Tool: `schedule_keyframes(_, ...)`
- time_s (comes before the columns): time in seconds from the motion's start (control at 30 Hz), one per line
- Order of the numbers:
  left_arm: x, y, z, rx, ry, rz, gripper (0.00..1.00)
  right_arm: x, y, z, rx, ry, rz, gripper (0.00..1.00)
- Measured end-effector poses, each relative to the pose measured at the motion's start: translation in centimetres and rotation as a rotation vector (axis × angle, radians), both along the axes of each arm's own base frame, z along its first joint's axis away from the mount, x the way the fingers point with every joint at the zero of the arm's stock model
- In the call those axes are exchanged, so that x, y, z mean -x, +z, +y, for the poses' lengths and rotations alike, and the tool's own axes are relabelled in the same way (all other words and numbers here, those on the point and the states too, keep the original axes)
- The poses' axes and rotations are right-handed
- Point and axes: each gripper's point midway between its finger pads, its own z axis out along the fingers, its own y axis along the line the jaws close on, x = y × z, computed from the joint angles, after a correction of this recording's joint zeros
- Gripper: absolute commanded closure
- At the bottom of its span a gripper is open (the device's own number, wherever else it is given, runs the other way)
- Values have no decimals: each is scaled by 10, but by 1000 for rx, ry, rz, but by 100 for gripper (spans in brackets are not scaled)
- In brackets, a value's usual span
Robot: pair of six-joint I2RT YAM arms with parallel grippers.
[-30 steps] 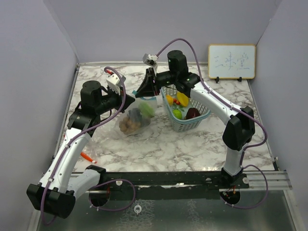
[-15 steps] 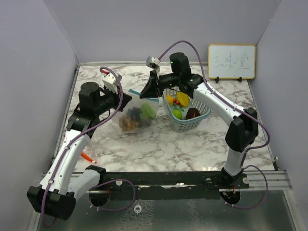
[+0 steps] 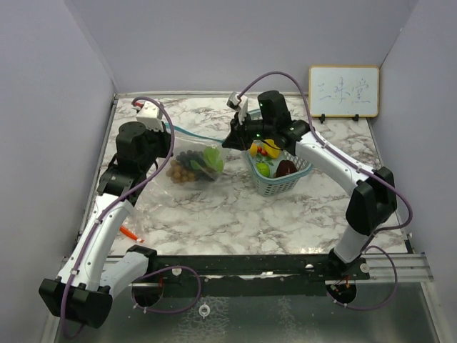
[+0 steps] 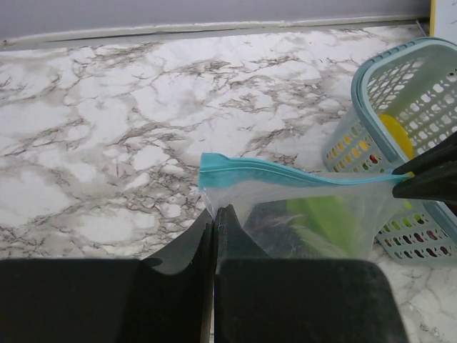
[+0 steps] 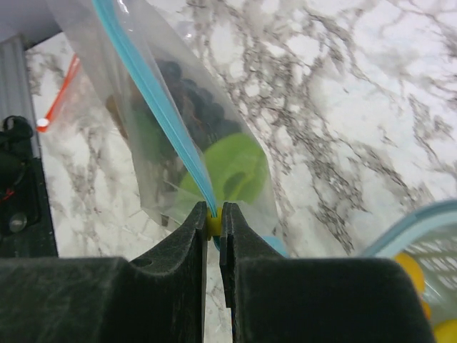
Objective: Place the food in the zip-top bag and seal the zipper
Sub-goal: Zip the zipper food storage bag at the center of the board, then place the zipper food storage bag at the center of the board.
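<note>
The clear zip-top bag (image 3: pixel 194 163) hangs stretched between my two grippers. It holds a tan-brown berry cluster (image 3: pixel 178 172), a dark purple grape bunch (image 3: pixel 191 158) and green leaves (image 3: pixel 212 158). My left gripper (image 3: pixel 168 133) is shut on the bag's left top corner (image 4: pixel 214 211), just under the teal zipper strip (image 4: pixel 285 171). My right gripper (image 3: pixel 233 138) is shut on the yellow zipper slider (image 5: pixel 213 220) at the strip's right end (image 5: pixel 153 100). The green leaves show through the bag just past the slider. Yellow, green and dark red-brown pieces (image 3: pixel 270 158) lie in the teal basket.
The teal mesh basket (image 3: pixel 296 174) stands right of the bag, close to my right gripper; it also shows in the left wrist view (image 4: pixel 371 121). A small orange-red item (image 3: pixel 129 233) lies on the marble table at the front left. A whiteboard (image 3: pixel 343 91) stands at the back right.
My left gripper has moved back and left, my right gripper to the right. The bag is now pulled out wide and its zipper line is taut between them.
</note>
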Motion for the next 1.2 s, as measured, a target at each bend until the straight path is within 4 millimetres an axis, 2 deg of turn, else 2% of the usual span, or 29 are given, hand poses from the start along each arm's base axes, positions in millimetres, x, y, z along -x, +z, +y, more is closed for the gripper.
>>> schedule_keyframes(0.2,-5,-6,11,-6,74,20,100,-17,-4,-26,81,-182,-58,95)
schedule_keyframes(0.3,-9,-8,19,-22,123,26,100,-31,-9,-42,143,-297,-72,95)
schedule_keyframes(0.43,-11,-8,21,-20,138,26,100,-37,-2,-46,156,-349,-85,93)
schedule_keyframes(0.47,-12,-7,21,-20,142,23,100,-39,4,-46,150,-357,-94,88)
schedule_keyframes(0.53,-14,-5,22,-17,150,11,100,-41,13,-45,139,-366,-103,66)
schedule_keyframes(0.57,-15,-2,24,-15,160,0,100,-42,17,-45,133,-370,-101,58)
schedule_keyframes(0.67,-22,1,44,-34,258,-21,100,-52,26,-54,143,-414,-101,37)
schedule_keyframes(0.7,-24,2,49,-37,286,-27,100,-55,29,-57,144,-426,-100,33)
schedule_keyframes(0.8,-32,-4,69,-51,398,-16,100,-61,44,-62,110,-444,-87,30)
schedule_keyframes(0.83,-36,-6,74,-55,436,-6,92,-61,44,-62,110,-444,-87,30)
schedule_keyframes(0.9,-45,-9,84,-54,498,11,76,-58,59,-55,61,-418,-79,30)
schedule_keyframes(0.93,-50,-10,90,-50,523,18,64,-54,62,-51,46,-400,-68,30)
schedule_keyframes(0.97,-54,-11,92,-44,538,22,29,-49,63,-45,31,-378,-52,30)
schedule_keyframes(1.0,-57,-11,95,-37,552,27,6,-44,63,-40,21,-359,-37,30)
schedule_keyframes(1.03,-60,-12,97,-31,561,30,2,-38,63,-34,13,-337,-23,30)
schedule_keyframes(1.2,-63,-9,86,12,495,24,1,11,46,20,3,-176,57,31)
